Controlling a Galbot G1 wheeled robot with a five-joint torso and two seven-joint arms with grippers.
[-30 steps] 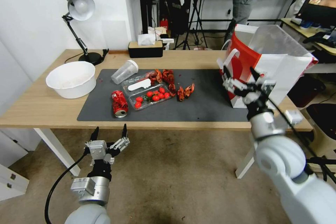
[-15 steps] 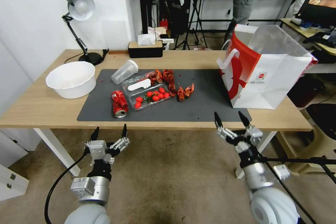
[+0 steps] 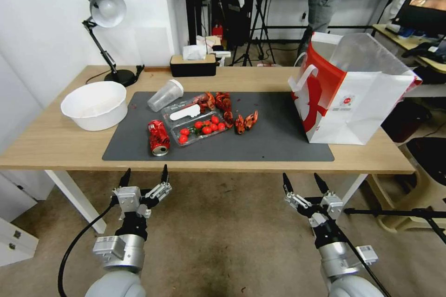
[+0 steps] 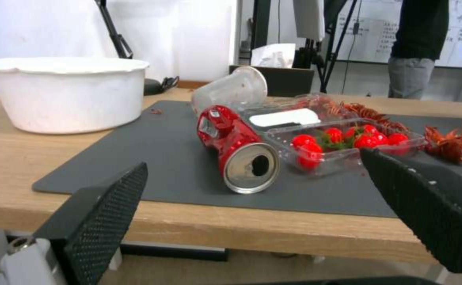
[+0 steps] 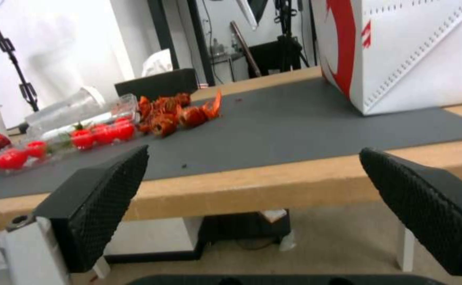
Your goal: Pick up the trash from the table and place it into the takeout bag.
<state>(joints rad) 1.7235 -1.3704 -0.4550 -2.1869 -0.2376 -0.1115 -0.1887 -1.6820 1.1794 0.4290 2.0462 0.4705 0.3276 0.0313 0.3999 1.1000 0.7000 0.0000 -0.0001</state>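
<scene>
On the table, trash lies on the dark mat: a crushed red can, a clear plastic cup on its side, a clear tray of red tomatoes, and red crayfish shells. The white and red takeout bag stands open at the table's right end. My left gripper hangs open below the front edge, in front of the can. My right gripper is open and empty, below the front edge near the bag.
A white bowl sits at the table's left, a black desk lamp behind it. A black tissue box stands at the back edge. Stands and a person are behind the table. A chair is at the right.
My right arm has dropped from in front of the takeout bag to below the table's front edge, still open. The left arm and the trash have not moved.
</scene>
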